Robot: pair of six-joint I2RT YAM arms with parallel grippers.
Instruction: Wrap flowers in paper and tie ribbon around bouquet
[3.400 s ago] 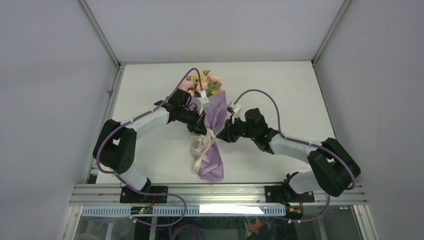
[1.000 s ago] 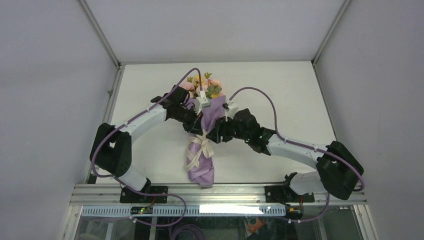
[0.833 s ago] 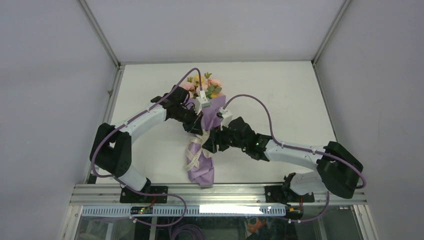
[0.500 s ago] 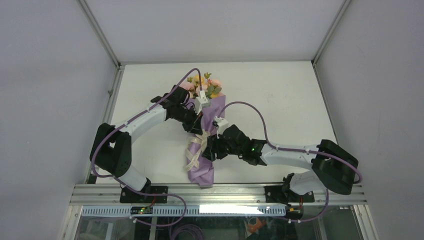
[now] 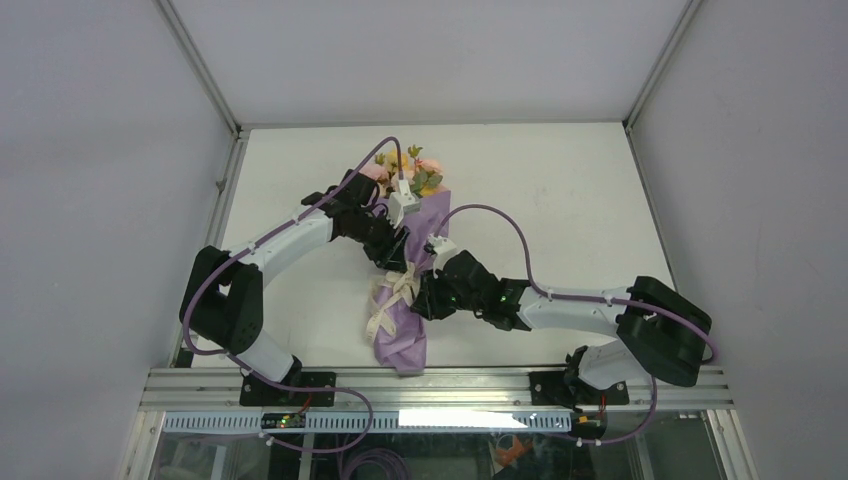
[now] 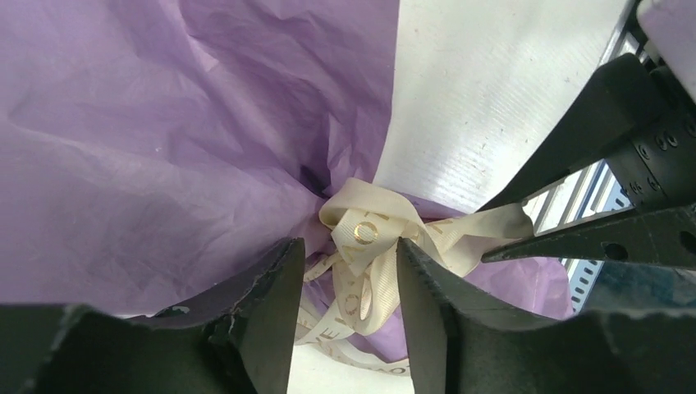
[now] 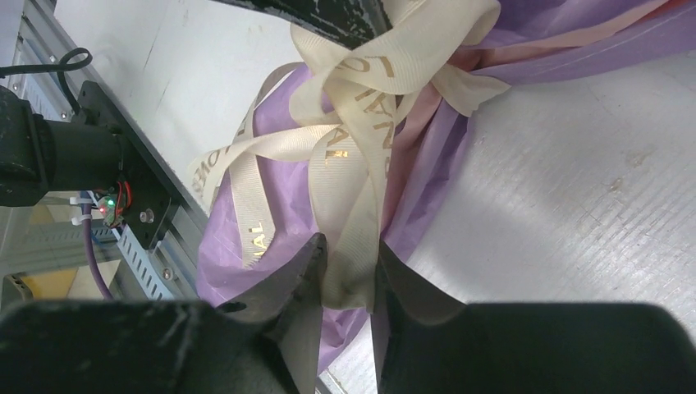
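Observation:
The bouquet lies on the table, its flowers (image 5: 405, 170) at the far end and its lilac paper (image 5: 405, 335) cone pointing toward the near edge. The cream ribbon (image 5: 393, 295) is knotted round the cone's waist, with loose loops hanging. My left gripper (image 6: 349, 246) stands open right over the knot (image 6: 365, 226), a ribbon loop lying loose between its fingers. My right gripper (image 7: 349, 246) is part open around one flat ribbon strand (image 7: 353, 205) that runs down from the knot. In the top view the left gripper (image 5: 400, 262) and the right gripper (image 5: 418, 300) sit close together at the knot.
The white table (image 5: 560, 200) has a metal rail (image 5: 450, 385) along its near edge, close to the cone's tip. The enclosure walls stand to the left, right and back. The right arm's purple cable (image 5: 500, 215) arcs over the table beside the bouquet.
My right gripper has moved left and nearer along the bouquet and is now part open around a ribbon strand. My left gripper has opened and let go of the knot.

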